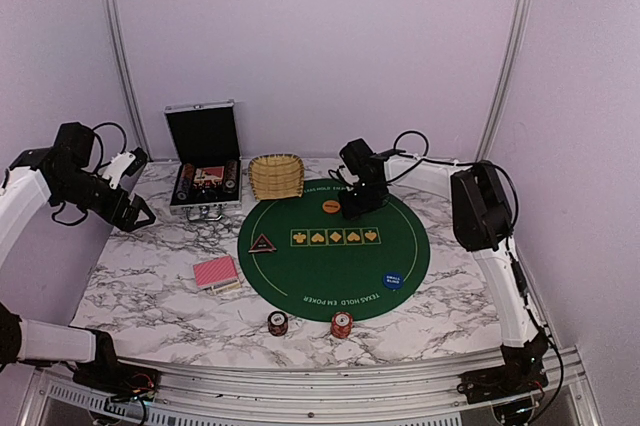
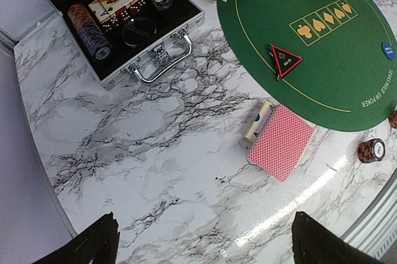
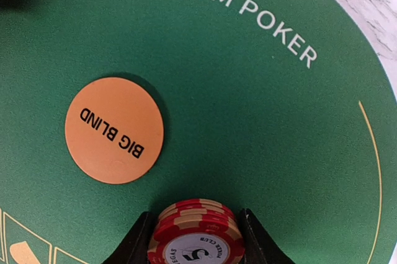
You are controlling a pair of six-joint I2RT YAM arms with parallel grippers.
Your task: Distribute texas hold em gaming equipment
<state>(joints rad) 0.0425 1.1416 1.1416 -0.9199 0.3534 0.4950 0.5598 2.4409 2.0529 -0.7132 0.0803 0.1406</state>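
Marble table [image 1: 150, 296], with a round green mat [image 1: 340, 266] in the centre. An open case [image 1: 203, 161] sits far left and a wicker basket [image 1: 276, 176] just beside it, touching the mat's far edge.

The left gripper [image 1: 138, 186] hangs over the table's left side near the case, jaws spread wide and empty. The right gripper [image 1: 356, 206] is at the far side of the mat, jaws clamped on a red-and-white chip stack [image 3: 195, 239]. Can't tell whether the stack is touching the felt.

The card deck [image 1: 216, 272] lies on the marble just left of the mat. Two chip stacks [image 1: 278, 323] stand off the mat's near edge. The orange Big Blind disc [image 3: 114, 129] is near the held stack but apart from it. The blue disc [image 1: 392, 281] is on the mat, near right. The triangular marker [image 1: 263, 243] is on the mat's left.

Likely step: setting chips down at the far seat. To do it well, keep the stack upright, lower it straight onto bare felt clear of the orange disc, release slowly, and lift straight up so the top chips don't slide.
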